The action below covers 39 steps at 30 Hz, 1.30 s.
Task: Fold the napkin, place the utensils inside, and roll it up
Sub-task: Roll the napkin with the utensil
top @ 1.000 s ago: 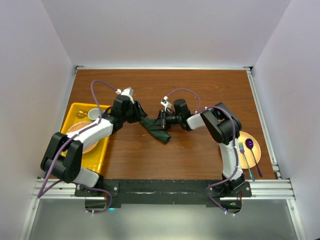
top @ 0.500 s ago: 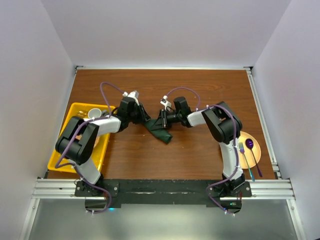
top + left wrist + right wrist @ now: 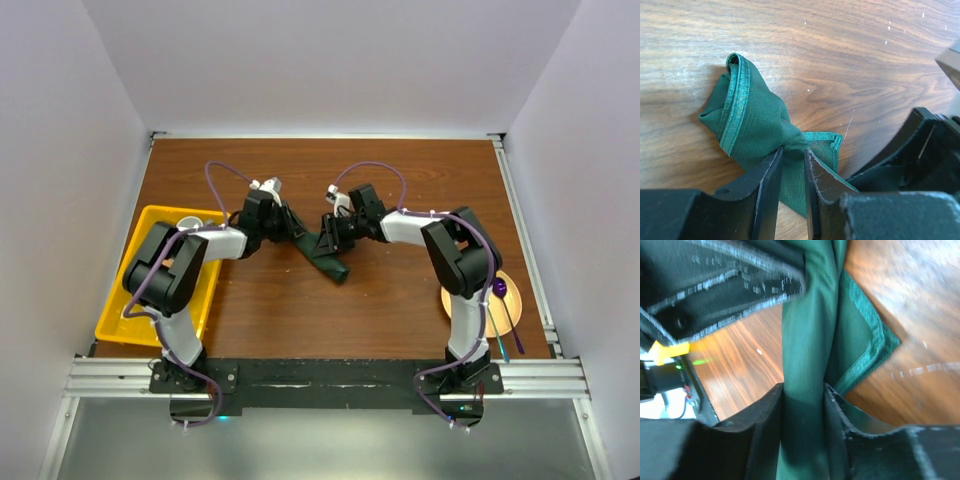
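Noted a yellow tray (image 3: 112,322) at the far left of the surface (image 3: 420,180); not needed for this step.

Found the left pincer (image 3: 792,159) clamped on the napkin (image 3: 747,117), nipping a gathered neck of cloth, with a hemmed corner flopped onto the wood just beyond the fingers.

Located the napkin near the middle of the surface, bunched into a dark green strip between the two pincers, upper part lifted, lower end trailing on the wood.

Found the right pincer (image 3: 804,400) opening on the cloth, its fingers loosely either side of a thick fold.

Spotted the utensils (image 3: 499,288) well apart at the far right, lying on an orange plate (image 3: 514,282) partly hidden behind the right arm.

Handling, as judged:
- Rated the napkin light, soft and limp, with no stiffness; expected to sag and bunch wherever unsupported.
- Expected fair friction from the woven face; little risk of slipping under a firm pinch.
- Advised taking hold at the hemmed corners, one per pincer, for the firmer bite of the doubled, stitched border, then drawing apart to flatten.
- Advised against mid-cloth grips like the left pincer's present one, as prone to gathering several layers.
- Rated the utensils rigid, thin and probably slick; best taken across the handle.
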Each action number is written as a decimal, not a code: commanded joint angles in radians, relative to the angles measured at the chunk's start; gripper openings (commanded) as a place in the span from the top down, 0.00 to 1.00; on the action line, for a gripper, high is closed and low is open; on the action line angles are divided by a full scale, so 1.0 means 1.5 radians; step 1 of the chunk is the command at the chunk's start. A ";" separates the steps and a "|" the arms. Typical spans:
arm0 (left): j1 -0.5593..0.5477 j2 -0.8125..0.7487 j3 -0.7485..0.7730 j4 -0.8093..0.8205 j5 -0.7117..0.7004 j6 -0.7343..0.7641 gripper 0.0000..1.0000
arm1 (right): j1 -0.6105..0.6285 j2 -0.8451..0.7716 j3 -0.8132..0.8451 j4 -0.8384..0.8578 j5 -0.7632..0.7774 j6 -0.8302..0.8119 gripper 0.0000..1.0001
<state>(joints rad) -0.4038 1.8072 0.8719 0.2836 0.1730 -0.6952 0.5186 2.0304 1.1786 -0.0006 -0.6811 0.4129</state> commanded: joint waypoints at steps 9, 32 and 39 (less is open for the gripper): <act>0.015 0.007 0.045 -0.084 -0.026 0.033 0.71 | 0.001 -0.118 -0.053 -0.236 0.184 -0.125 0.55; 0.035 -0.003 0.108 -0.080 0.047 0.009 0.65 | -0.011 -0.186 -0.085 -0.248 0.184 -0.130 0.44; 0.042 0.025 0.117 -0.080 0.025 0.027 0.65 | -0.019 -0.208 -0.112 -0.256 0.233 -0.137 0.44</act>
<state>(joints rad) -0.3534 1.8233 1.0042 0.1410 0.2287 -0.6868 0.5045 1.7561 1.0294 -0.3584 -0.4004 0.2317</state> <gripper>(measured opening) 0.349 0.568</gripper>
